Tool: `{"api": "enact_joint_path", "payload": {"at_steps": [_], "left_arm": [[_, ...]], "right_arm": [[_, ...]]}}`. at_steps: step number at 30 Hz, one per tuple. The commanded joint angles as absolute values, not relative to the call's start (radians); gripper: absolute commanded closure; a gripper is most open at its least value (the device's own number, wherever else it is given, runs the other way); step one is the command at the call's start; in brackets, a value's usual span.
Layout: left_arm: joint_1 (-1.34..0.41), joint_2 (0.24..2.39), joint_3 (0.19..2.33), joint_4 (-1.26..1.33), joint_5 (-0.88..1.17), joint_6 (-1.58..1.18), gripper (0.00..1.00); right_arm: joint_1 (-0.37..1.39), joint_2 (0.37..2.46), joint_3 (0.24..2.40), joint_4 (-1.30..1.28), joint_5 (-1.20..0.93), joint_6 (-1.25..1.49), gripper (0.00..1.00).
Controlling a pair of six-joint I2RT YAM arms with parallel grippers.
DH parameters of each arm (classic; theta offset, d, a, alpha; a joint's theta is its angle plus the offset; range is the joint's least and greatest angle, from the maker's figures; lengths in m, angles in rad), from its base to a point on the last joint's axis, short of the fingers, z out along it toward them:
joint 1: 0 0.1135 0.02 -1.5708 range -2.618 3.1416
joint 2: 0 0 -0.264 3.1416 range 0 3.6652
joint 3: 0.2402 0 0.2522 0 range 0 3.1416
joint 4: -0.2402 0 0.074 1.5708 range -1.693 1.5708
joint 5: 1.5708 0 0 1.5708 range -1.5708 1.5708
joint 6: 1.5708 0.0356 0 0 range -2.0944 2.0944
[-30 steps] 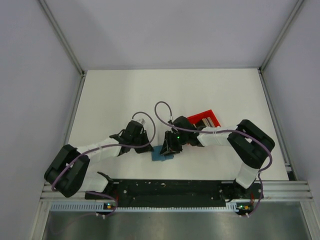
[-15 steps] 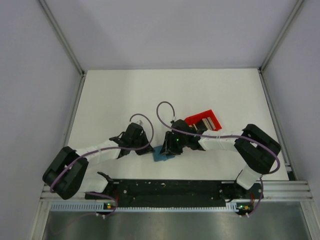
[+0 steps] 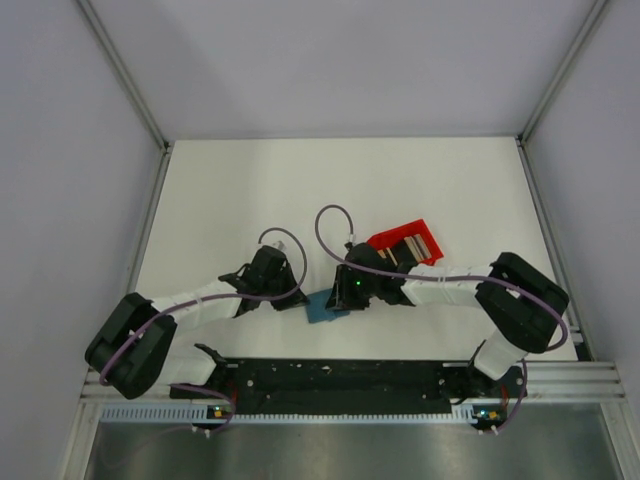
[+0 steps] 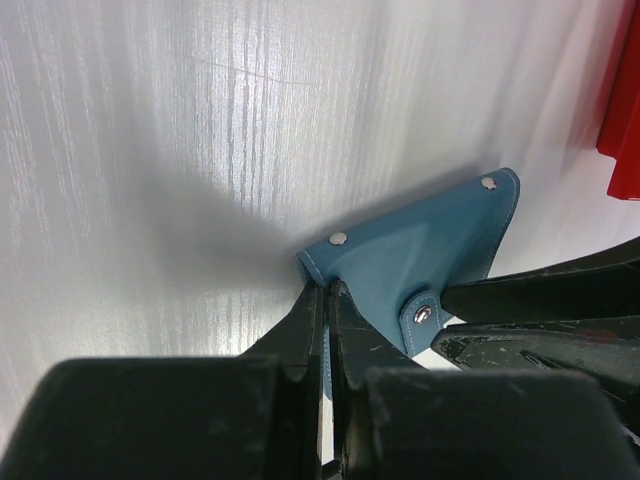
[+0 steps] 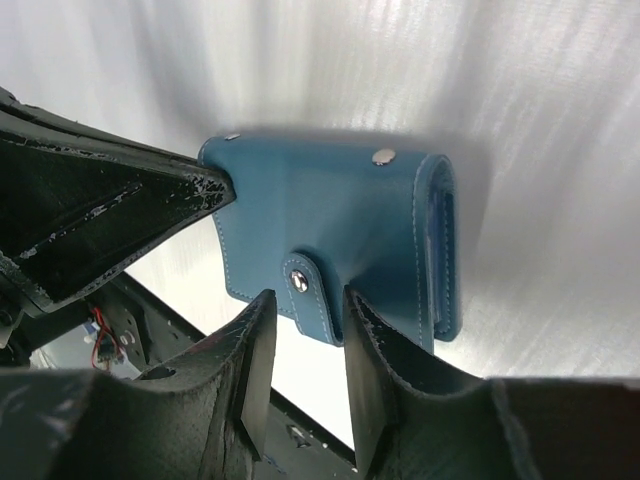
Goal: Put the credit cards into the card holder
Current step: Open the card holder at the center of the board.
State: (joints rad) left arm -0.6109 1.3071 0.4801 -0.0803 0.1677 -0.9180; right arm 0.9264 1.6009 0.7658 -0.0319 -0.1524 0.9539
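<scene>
Near the front edge of the white table [image 3: 250,190], between my arms, sits the small teal-blue leather folding card holder [image 5: 330,215], its snap tab [image 5: 316,308] apparently fastened. My left gripper [image 4: 327,290] is pressed together on one corner of it. My right gripper [image 5: 308,298] stands part-spread astride the tab, and I cannot tell whether it bites. Thin tan and black plastic credit cards [image 3: 412,247] wait in the red plastic bin [image 3: 392,236] close behind. None looks loaded, so opening and filling remain.
</scene>
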Motion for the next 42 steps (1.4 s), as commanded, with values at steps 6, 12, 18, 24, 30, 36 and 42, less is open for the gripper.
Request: {"api": "enact_joint_path", "payload": {"at_steps": [6, 12, 18, 24, 30, 36, 42], "left_arm": [[-0.621, 1.304, 0.459, -0.127, 0.149, -0.930, 1.00], [-0.627, 1.304, 0.457, -0.120, 0.150, -0.937, 1.00], [-0.626, 1.310, 0.457, -0.120, 0.146, -0.949, 1.00], [-0.627, 1.315, 0.454, -0.129, 0.132, -0.977, 1.00], [-0.626, 1.331, 0.465, -0.156, 0.101, -1.015, 1.00], [-0.626, 1.336, 0.463, -0.175, 0.069, -1.058, 1.00], [-0.626, 1.331, 0.456, -0.166, 0.060, -1.083, 1.00]], "right_arm": [[0.942, 1.704, 0.819, 0.012, -0.272, 0.894, 0.73], [0.948, 1.756, 0.851, 0.014, -0.314, 0.867, 0.78], [0.957, 1.769, 0.865, 0.029, -0.313, 0.812, 1.00], [0.985, 1.750, 0.865, 0.112, -0.319, 0.712, 1.00], [1.042, 1.721, 0.867, 0.175, -0.319, 0.601, 1.00], [1.046, 1.698, 0.801, 0.294, -0.373, 0.589, 1.00], [1.069, 1.700, 0.802, 0.371, -0.391, 0.583, 1.00]]}}
